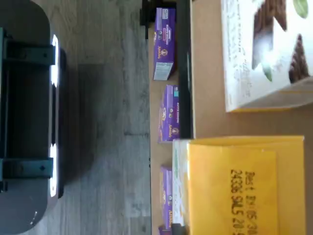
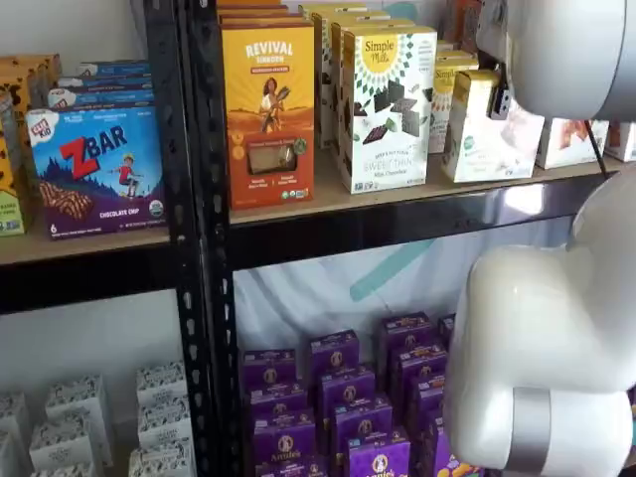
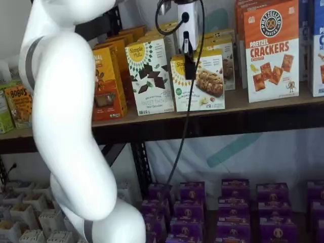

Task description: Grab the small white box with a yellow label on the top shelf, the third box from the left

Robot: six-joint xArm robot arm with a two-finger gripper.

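White robot arm (image 3: 66, 126) fills the front; behind it the claw (image 3: 189, 63) grips the small white box (image 3: 200, 83) on the top shelf (image 3: 212, 119). The claw is closed on the box, so it should keep squeezing just this box, not the taller box (image 3: 149, 76) beside it.

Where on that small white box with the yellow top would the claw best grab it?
Probably across the narrow yellow top of the small white box, coming from the front and above. It stands upright at the edge of the top shelf, with the taller chocolate box crowding one side. The claw grips it by the top.

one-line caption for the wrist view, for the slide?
Wrist camera above the small white box, its yellow top at the lower right, with the taller white box beside it on the top shelf.
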